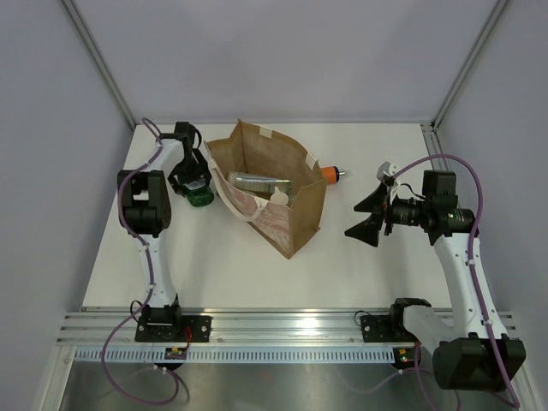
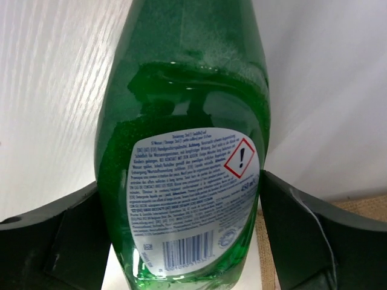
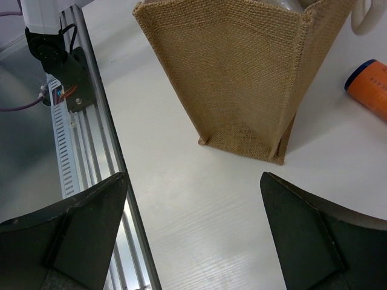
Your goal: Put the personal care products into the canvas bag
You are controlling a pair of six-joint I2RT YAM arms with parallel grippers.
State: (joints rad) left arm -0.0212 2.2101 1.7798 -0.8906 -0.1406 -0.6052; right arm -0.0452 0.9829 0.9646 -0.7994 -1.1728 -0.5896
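Observation:
The canvas bag (image 1: pixel 291 214) stands open at the table's middle. Inside it lie the silver-grey tube (image 1: pixel 257 181) and a bottle with a cream cap (image 1: pixel 278 198). My left gripper (image 1: pixel 193 181) is just left of the bag, shut on the green bottle (image 1: pixel 202 196). In the left wrist view the green bottle (image 2: pixel 181 109) fills the gap between both fingers (image 2: pixel 54 241), and its red cap is hidden. The orange bottle (image 1: pixel 332 175) lies on the table by the bag's right side and also shows in the right wrist view (image 3: pixel 370 84). My right gripper (image 1: pixel 368 216) is open and empty, right of the bag (image 3: pixel 242 66). The silver-grey tube shows in the top view.
The aluminium rail (image 1: pixel 282 330) with both arm bases runs along the near edge and shows in the right wrist view (image 3: pixel 91 139). Grey walls enclose the table on three sides. A cream handle (image 1: pixel 229 190) hangs over the bag's left side.

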